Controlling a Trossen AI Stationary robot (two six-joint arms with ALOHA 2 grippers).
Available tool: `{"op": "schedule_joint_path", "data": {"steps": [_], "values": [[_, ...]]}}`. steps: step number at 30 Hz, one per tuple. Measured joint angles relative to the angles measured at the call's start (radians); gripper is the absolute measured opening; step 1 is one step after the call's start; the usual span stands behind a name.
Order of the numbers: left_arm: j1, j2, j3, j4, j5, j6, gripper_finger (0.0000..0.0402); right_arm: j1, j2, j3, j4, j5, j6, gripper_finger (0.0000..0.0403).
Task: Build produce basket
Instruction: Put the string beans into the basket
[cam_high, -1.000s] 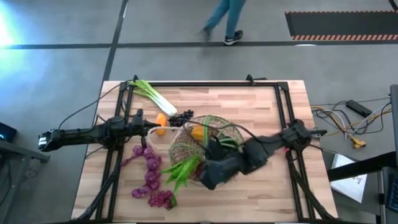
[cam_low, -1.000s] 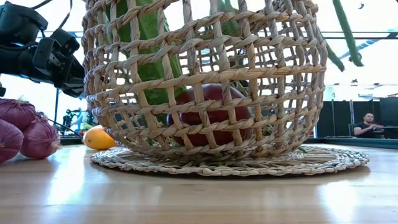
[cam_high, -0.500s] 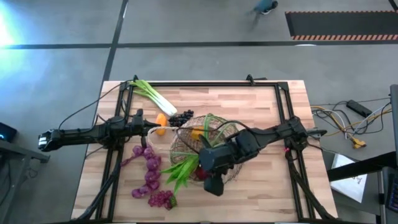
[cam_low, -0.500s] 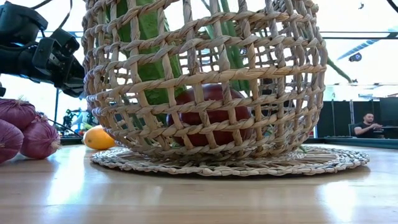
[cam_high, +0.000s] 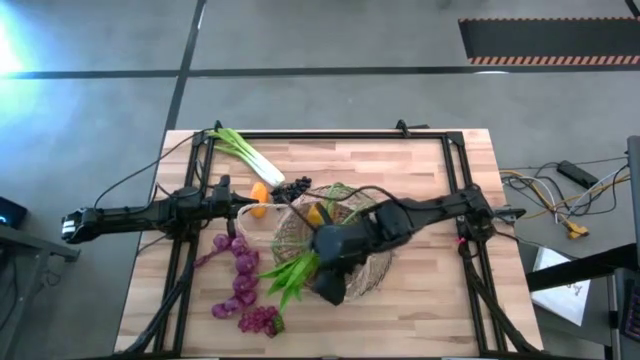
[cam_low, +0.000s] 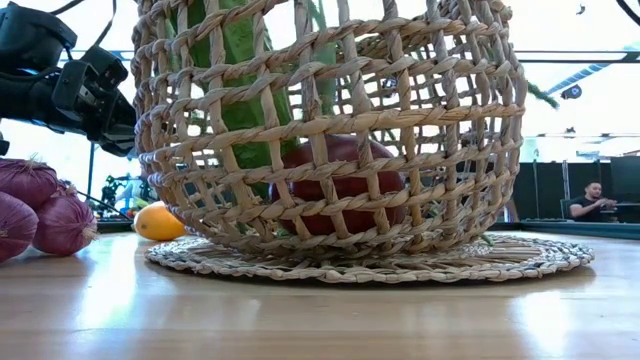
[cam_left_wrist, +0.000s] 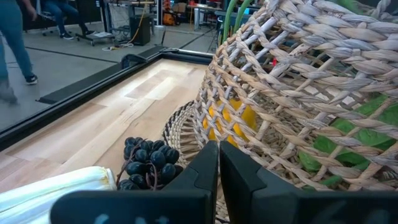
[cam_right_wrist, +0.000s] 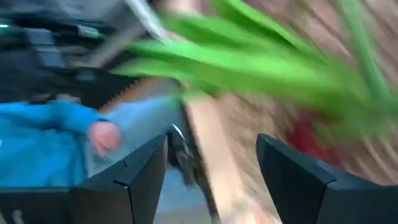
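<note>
Right pincer (cam_right_wrist: 211, 180) hangs over the wicker basket (cam_high: 330, 240), fingers spread, gripping nothing, green leaves (cam_right_wrist: 249, 68) ahead. Left pincer (cam_left_wrist: 217, 163) pressed together beside dark grapes (cam_left_wrist: 146, 162).

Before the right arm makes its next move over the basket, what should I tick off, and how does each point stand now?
1. Basket upright on the table: ok.
2. Apple inside the basket: ok.
3. Right tool open with nothing between its fingers: ok.
4. Green leaves fully inside the basket: not ok, they hang over its rim.
5. Left tool shut and empty, beside the basket near the grapes: ok.
6. Leek, onions and grapes loaded: not ok, they lie on the table.
</note>
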Motion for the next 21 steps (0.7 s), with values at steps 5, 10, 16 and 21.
{"op": "schedule_joint_path", "data": {"steps": [5, 10, 16, 21], "values": [[0.0, 0.0, 0.0, 0.0, 0.0, 0.0, 0.0, -0.023, 0.003, -0.001, -0.336, -0.068, 0.144, 0.0235], [0.0, 0.0, 0.0, 0.0, 0.0, 0.0, 0.0, -0.021, -0.002, -0.004, -0.385, -0.145, 0.205, 0.0235], [0.0, 0.0, 0.0, 0.0, 0.0, 0.0, 0.0, -0.016, -0.009, 0.003, -0.234, -0.134, 0.15, 0.0235], [0.0, 0.0, 0.0, 0.0, 0.0, 0.0, 0.0, -0.018, -0.009, 0.002, -0.058, -0.206, 0.103, 0.0235]]}}
